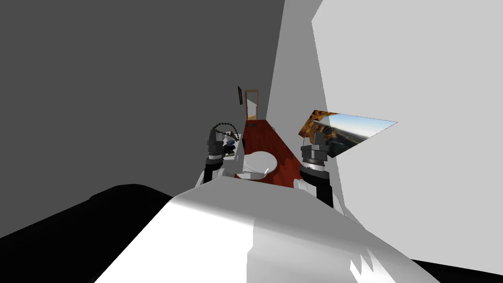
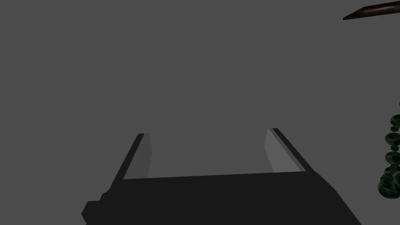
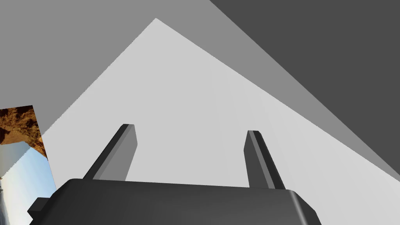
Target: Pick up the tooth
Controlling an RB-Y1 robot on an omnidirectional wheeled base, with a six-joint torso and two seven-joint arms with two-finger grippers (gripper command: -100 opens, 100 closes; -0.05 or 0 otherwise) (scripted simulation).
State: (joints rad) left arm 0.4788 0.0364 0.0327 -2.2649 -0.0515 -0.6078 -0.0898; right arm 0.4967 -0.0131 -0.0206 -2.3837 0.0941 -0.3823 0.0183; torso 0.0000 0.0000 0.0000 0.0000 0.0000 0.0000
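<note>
Here, left and right jaws stand wide, flanking the narrow red floor.

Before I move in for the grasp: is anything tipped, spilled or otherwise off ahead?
Nothing stands out. The small things beside the white round basin are too small to judge. The left gripper and the right gripper are both open and empty.

A: The floor?
B: Reddish-brown, wood-like, faintly glossy.
A: The white oval fixture?
B: Smooth and plain. The door frame looks like light wood. The wall is matt grey, the left gripper is matt too, and the dark green beads are slightly shiny.
</note>
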